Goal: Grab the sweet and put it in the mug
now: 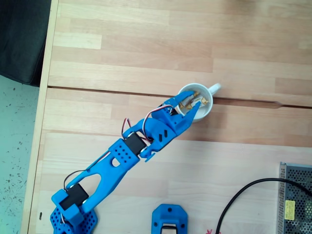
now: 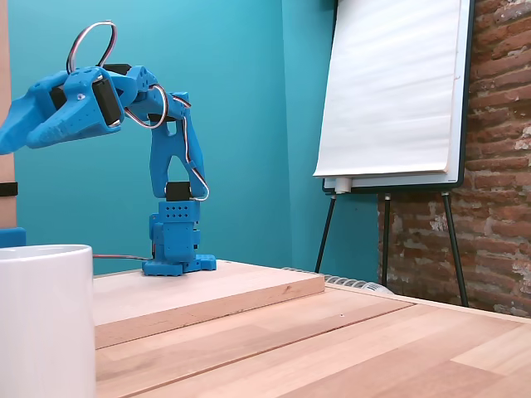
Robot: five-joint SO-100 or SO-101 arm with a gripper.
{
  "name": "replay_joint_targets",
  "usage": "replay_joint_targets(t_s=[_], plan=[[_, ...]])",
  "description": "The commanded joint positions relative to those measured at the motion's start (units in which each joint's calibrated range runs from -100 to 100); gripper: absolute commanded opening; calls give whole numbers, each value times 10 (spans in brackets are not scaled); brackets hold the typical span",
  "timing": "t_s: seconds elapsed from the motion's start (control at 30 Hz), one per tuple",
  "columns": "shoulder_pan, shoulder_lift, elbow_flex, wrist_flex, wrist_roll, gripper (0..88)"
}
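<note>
In a fixed view from above, the gripper (image 1: 194, 103) hangs over the mug (image 1: 204, 113), fingertips inside its rim. White and gold sweets (image 1: 202, 100) lie in the mug, just beside the fingers. The jaws are slightly parted. The blue arm (image 1: 122, 158) stretches from its base up-right to the mug; in a fixed side view it arches high, gripper (image 2: 7, 137) sloping down above the mug (image 2: 41, 319).

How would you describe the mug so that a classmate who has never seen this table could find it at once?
Start in the fixed view from above with the pale wooden table and follow the blue arm up to its hand. The hand ends over the mug, which sits against the dark seam between two boards. It is round and white, with a short handle pointing up and right, and it is the only cup there.
</note>
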Motion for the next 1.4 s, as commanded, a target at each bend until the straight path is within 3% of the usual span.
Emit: replay_joint_targets(t_s=[0.0, 0.27, 1.1, 1.37], plan=[[5, -18, -36, -12, -4, 122], [-6, -150, 76, 3, -11, 155], [-292, -949, 1081, 18, -26, 165], [-342, -1032, 1141, 26, -28, 156]])
